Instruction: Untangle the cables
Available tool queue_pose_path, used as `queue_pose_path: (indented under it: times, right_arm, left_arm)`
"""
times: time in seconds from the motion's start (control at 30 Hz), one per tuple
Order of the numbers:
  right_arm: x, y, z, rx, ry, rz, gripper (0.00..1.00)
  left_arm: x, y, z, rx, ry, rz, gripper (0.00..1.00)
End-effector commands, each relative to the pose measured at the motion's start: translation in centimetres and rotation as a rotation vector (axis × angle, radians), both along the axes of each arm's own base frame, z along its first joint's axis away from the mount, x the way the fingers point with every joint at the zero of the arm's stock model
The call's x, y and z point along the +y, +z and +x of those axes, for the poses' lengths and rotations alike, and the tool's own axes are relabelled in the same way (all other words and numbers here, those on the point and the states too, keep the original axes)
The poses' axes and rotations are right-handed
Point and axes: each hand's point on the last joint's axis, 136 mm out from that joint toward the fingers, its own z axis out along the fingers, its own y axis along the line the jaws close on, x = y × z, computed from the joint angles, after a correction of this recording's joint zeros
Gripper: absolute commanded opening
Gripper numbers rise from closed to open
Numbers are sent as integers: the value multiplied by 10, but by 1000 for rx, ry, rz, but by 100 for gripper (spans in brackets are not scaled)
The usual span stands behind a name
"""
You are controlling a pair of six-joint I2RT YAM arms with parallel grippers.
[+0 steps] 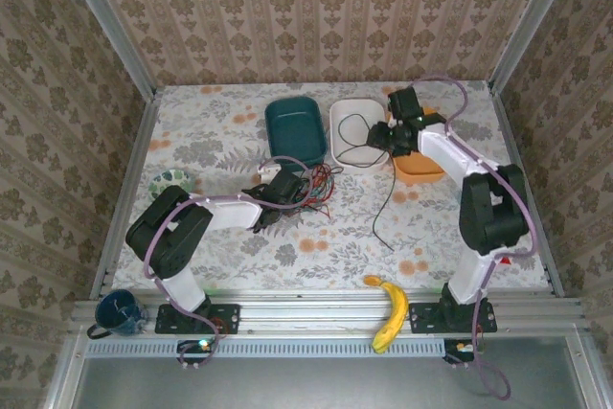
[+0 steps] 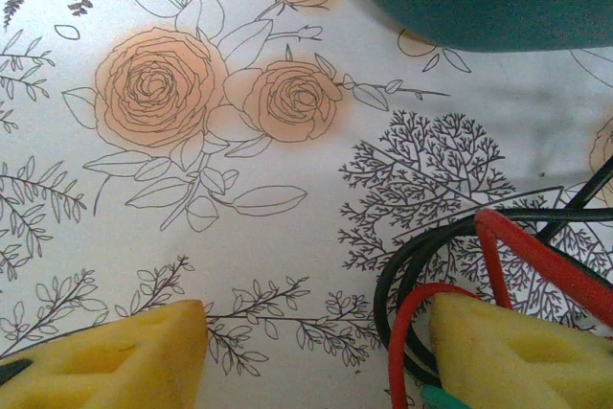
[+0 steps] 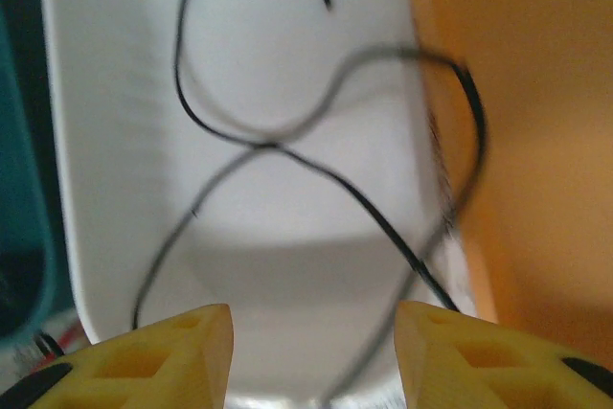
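Thin red, green and black cables [image 1: 312, 185] sit tangled just in front of the teal plastic bin [image 1: 295, 126], with one black cable [image 3: 259, 146] looped in the white tray [image 3: 115, 93] beside it. Left gripper [image 2: 316, 342] and right gripper [image 3: 314, 332]: fingers apart.

Right gripper [image 3: 311, 356] has its yellow fingertips [image 3: 158, 356] spread apart at the bottom edge. Thin black cable [image 3: 271, 146] loops and crosses itself over the white tray [image 3: 105, 141], partly blurred. Orange tray [image 3: 536, 141] on the right, teal tray [image 3: 19, 189] on the left.
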Motion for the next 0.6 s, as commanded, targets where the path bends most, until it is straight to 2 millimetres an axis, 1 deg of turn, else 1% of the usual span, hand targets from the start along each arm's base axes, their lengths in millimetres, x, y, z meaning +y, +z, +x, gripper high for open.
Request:
queue_pose_path:
  times: [0.0, 0.07, 0.17, 0.27, 0.37, 0.57]
  right_arm:
    - [-10, 8, -35, 18, -54, 7, 49]
    - [-14, -4, -55, 52, -75, 12, 49]
    - [-15, -22, -71, 95, -96, 34, 49]
    - [-10, -39, -76, 136, -99, 56, 48]
    - [-9, -55, -78, 170, -108, 39, 48]
    - [-9, -76, -78, 194, -137, 6, 45]
  left_arm:
    - [63, -50, -59, 263, -14, 277, 63]
    - [62, -51, -58, 264, -16, 279, 63]
    - [60, -52, -56, 268, -21, 279, 63]
    - [58, -52, -55, 270, -26, 278, 63]
    - [57, -51, -54, 269, -28, 276, 63]
    - [58, -48, -55, 259, -26, 269, 63]
